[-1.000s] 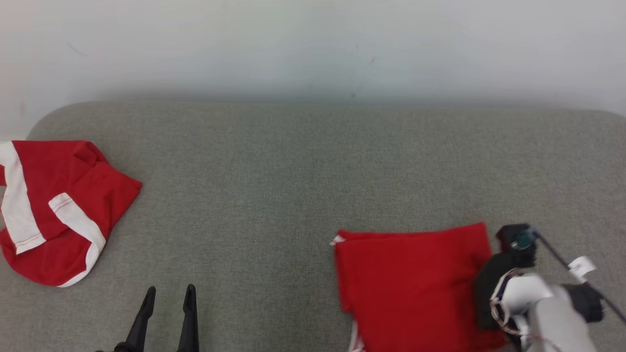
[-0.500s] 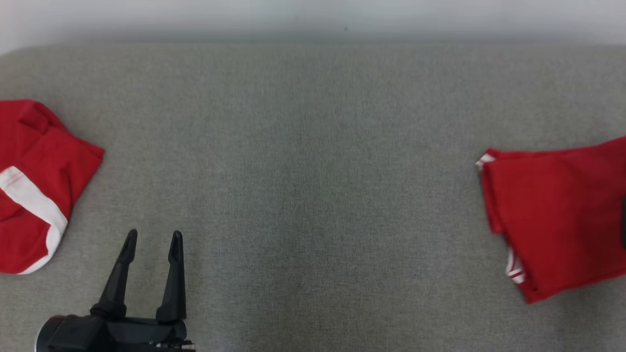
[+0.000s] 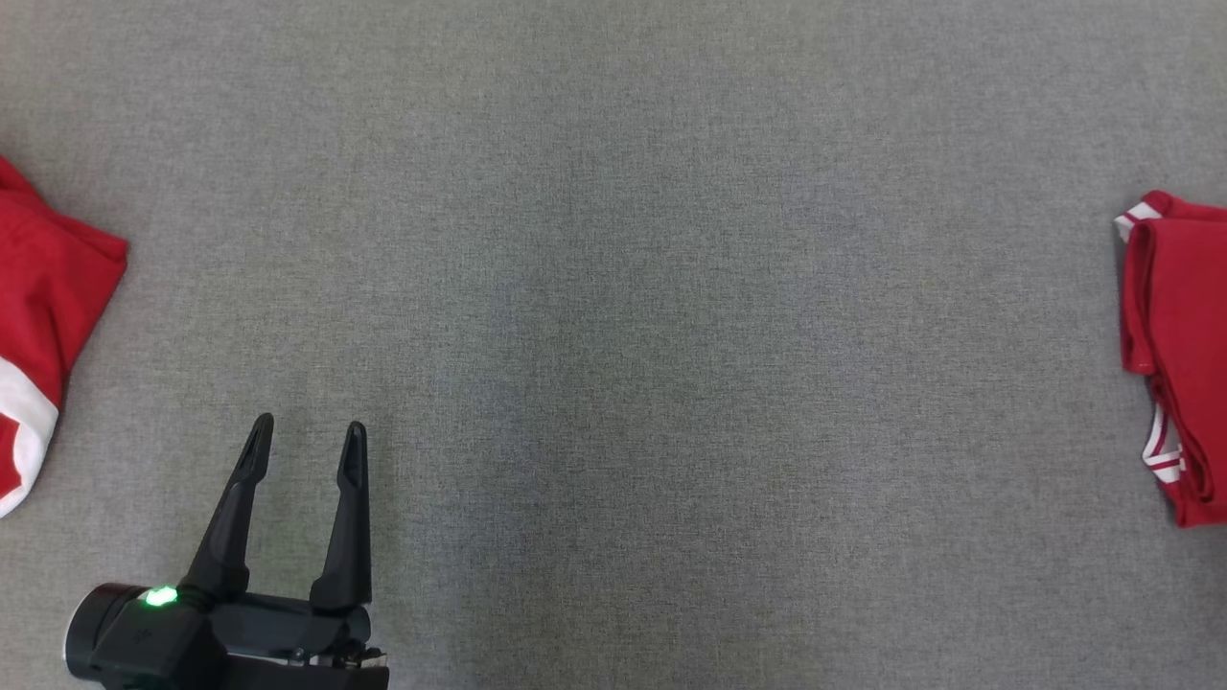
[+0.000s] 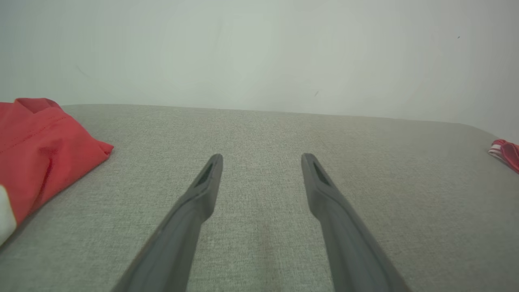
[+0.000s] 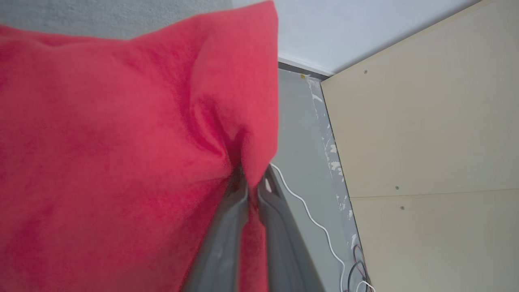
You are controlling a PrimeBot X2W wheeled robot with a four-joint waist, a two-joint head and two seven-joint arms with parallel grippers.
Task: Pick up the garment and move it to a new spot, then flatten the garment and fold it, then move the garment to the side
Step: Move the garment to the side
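The folded red garment (image 3: 1179, 326) with white-striped trim lies at the far right edge of the grey padded surface (image 3: 613, 287) in the head view, partly cut off. In the right wrist view my right gripper (image 5: 253, 174) is shut on a bunched edge of this red garment (image 5: 121, 142), and the cloth hides the fingertips. My left gripper (image 3: 309, 424) stands open at the lower left with nothing between its fingers, well away from the garment. In the left wrist view the left gripper (image 4: 262, 158) points across the bare surface, and the garment's trim (image 4: 505, 152) peeks in at far right.
A second, crumpled red-and-white garment (image 3: 48, 316) lies at the far left edge, near my left gripper (image 4: 40, 142). A pale wall backs the surface. Past the surface's right end are grey floor, a white cable (image 5: 312, 219) and a beige panel (image 5: 425, 142).
The head camera has dipped toward the surface, so the wall has left view. The folded garment has slid far right, away from the crumpled one, and the right arm has left the head view.
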